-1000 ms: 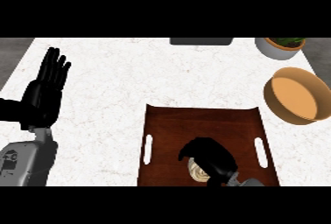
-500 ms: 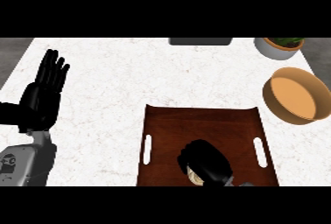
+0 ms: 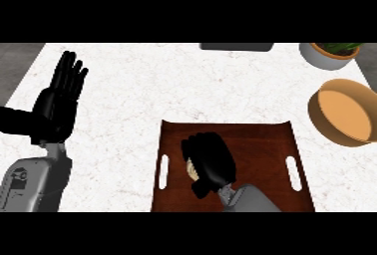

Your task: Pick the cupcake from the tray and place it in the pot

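Cupcake [image 3: 192, 169] sat in our right hand's closed fingers; lift step. Next we judged: carry toward two o'clock, pot [image 3: 344, 118]. Left hand [image 3: 59, 102] rested, spread.

The table [image 3: 184, 89] looks like matt speckled white stone; the tray [image 3: 258, 144] is dark, smooth reddish-brown wood; the pot [image 3: 344, 118] is matt tan.

Tray [image 3: 258, 144] under the black right hand [image 3: 210, 162]: dark reddish-brown with white handle slots. Pot [image 3: 342, 117] beyond that hand: tan-orange. Counter [image 3: 147, 84]: white, faintly speckled. Cupcake [image 3: 192, 169] at the fingers: pale cream.
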{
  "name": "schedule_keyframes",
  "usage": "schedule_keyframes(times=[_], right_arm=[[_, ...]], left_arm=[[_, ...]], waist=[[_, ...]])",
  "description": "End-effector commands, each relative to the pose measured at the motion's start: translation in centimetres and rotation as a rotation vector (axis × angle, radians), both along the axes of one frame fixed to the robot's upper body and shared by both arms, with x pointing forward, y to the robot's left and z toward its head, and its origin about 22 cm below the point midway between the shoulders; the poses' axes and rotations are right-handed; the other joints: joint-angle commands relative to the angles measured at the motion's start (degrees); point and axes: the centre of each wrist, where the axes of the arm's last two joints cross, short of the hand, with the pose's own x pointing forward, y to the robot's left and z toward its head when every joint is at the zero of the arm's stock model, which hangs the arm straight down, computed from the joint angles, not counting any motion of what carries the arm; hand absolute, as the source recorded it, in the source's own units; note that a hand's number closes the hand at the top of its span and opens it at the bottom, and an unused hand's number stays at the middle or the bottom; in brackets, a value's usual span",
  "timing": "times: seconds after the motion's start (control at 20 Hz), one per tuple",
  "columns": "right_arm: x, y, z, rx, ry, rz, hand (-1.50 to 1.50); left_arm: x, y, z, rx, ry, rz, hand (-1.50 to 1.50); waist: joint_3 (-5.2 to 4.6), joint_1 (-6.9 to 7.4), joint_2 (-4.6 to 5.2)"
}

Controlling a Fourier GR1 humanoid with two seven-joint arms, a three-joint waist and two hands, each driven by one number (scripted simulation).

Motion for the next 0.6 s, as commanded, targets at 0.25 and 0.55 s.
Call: schedule_keyframes(times=[0.25, 0.55], right_arm=[[2.2, 3.7, 8.9, 0.089, -0.272, -0.411, 1.50], [2.7, 2.2, 14.4, 0.178, -0.478, -0.606, 1.50]], left_arm=[[-0.1, 0.7, -0.4, -0.001, 0.003, 0.012, 0.00], [-0.4, 1.5, 0.0, -0.014, 0.015, 0.034, 0.00]], waist=[[0.05, -0.97, -0.53], [0.13, -2.31, -0.60]])
